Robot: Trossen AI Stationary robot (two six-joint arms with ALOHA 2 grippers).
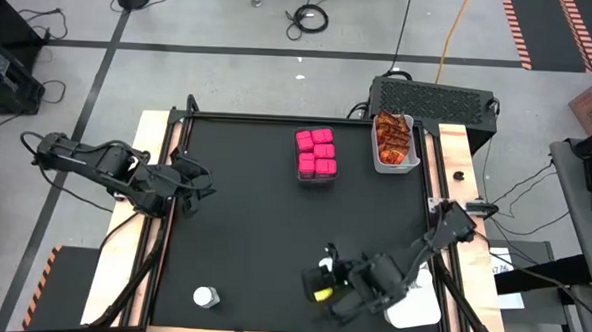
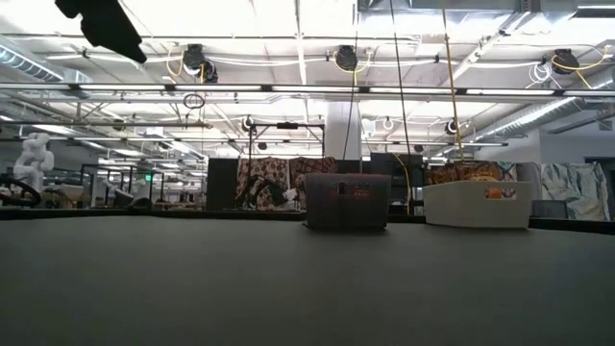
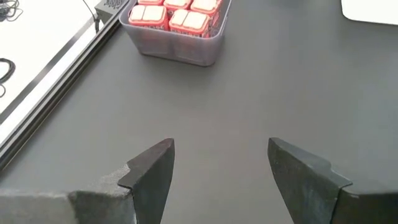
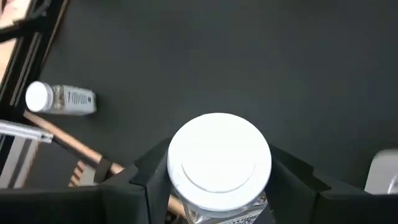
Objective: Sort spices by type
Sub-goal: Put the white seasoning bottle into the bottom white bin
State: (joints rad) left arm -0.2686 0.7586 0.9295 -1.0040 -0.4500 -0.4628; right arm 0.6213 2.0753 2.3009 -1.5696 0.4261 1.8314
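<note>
The right gripper (image 1: 329,279) sits low near the table's (image 1: 253,234) front edge, right of centre, its fingers (image 4: 140,177) clamped on a white-lidded jar (image 4: 219,163). The left gripper (image 3: 221,171) hangs at the table's left edge, jaws apart, nothing between them.

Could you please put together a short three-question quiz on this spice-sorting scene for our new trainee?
1. True or false: the pink packs lie loose on the table.
2. What is the right tool gripping?
   A. a sachet
   B. a white-lidded jar
   C. nothing
3. Where does the other jar stand?

Key
1. False: they sit together in a clear bin.
2. B: the held jar sits between its fingers.
3. Upright near the table's front edge, on the left arm's side; the left tool is open and empty.
</note>
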